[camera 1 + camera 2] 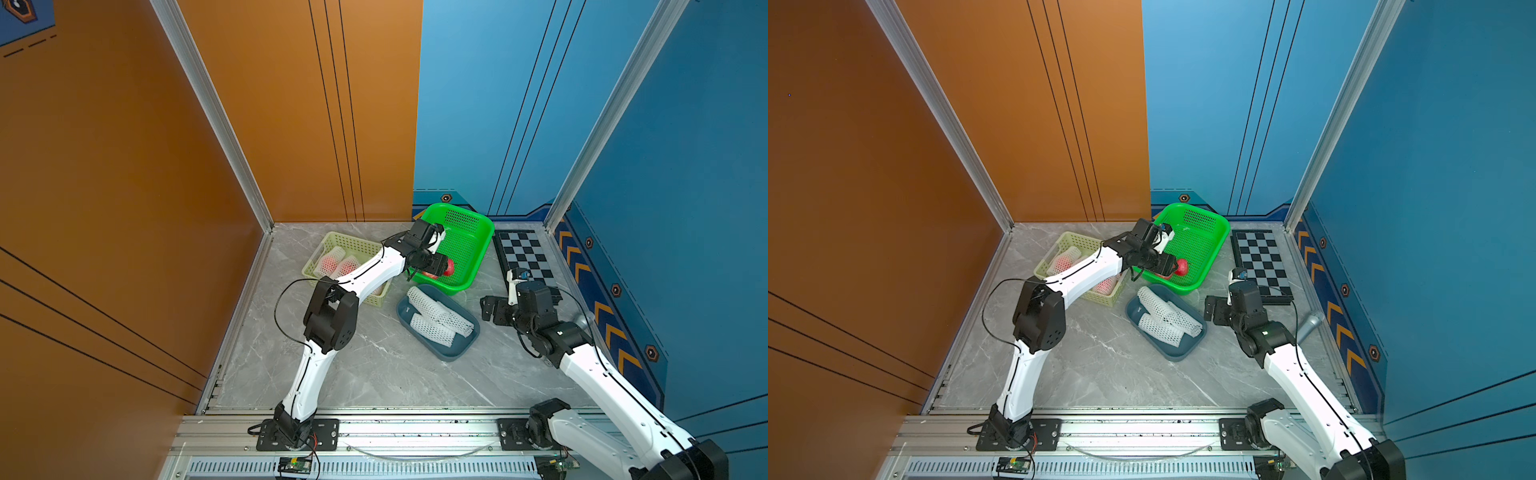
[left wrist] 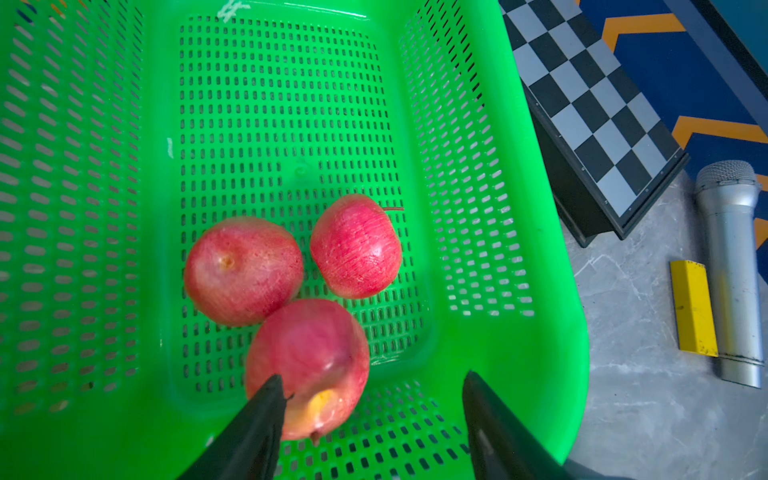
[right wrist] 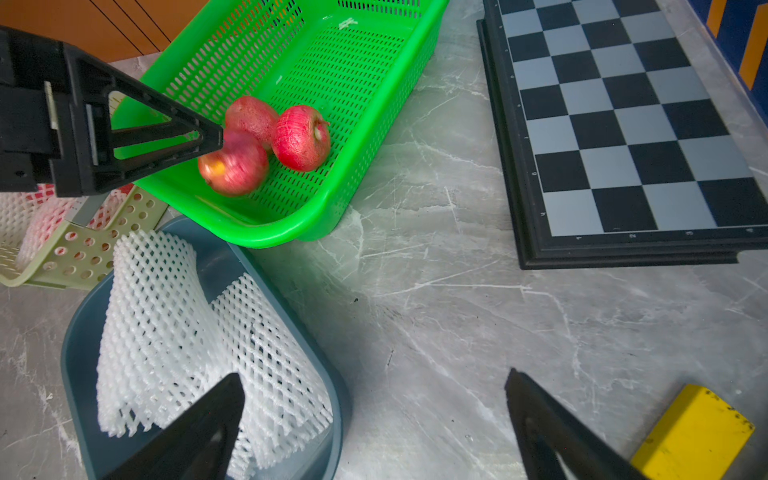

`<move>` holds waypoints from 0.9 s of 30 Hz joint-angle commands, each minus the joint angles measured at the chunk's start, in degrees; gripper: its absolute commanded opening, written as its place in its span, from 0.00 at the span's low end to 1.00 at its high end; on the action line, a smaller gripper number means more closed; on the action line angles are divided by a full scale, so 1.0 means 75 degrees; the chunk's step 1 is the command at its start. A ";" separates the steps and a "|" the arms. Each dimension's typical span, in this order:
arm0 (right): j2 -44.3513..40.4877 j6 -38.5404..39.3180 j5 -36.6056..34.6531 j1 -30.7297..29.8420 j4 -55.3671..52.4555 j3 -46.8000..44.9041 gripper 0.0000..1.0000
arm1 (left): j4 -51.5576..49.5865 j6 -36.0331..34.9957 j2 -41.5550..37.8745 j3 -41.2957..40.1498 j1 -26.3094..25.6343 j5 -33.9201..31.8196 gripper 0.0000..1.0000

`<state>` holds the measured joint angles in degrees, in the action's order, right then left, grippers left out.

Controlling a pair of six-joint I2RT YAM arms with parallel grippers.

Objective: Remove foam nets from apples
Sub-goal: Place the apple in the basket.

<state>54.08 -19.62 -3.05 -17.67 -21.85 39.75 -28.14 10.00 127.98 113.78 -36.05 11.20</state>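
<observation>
Three bare red apples lie in the green basket (image 2: 540, 291): two (image 2: 243, 270) (image 2: 355, 245) rest on its floor, and a third apple (image 2: 307, 357), blurred, sits just beyond my left gripper (image 2: 372, 376). That gripper is open, with one fingertip (image 2: 270, 395) beside the apple and the other well clear. Empty white foam nets (image 1: 436, 318) are piled in the blue tray (image 1: 457, 353). Netted apples (image 1: 330, 262) lie in the pale yellow basket (image 1: 353, 243). My right gripper (image 3: 374, 374) is open and empty beside the tray.
A chessboard (image 1: 525, 257) lies at the back right of the table. A silver microphone (image 2: 731, 270) and a yellow block (image 3: 694, 432) lie by the right wall. The orange and blue walls close in the table on three sides.
</observation>
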 commanded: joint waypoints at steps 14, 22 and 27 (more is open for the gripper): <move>0.0705 0.0248 0.1007 -0.0686 0.0710 0.0319 1.00 | 0.0005 -0.0130 -0.3518 -0.3450 0.1481 0.0023 0.99; 0.1461 0.0411 0.1030 -0.1218 0.0808 0.0783 1.00 | -0.0021 0.0636 -0.4172 -0.4635 0.2306 -0.1593 0.98; 0.1751 0.0448 0.0967 -0.1448 0.0826 0.0957 1.00 | -0.0021 0.0913 -0.4050 -0.4919 0.2514 -0.2741 0.85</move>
<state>66.50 -17.72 4.32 -27.79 -16.58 44.99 -27.86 15.03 98.35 77.87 -17.80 -1.80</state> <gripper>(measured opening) 0.995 0.870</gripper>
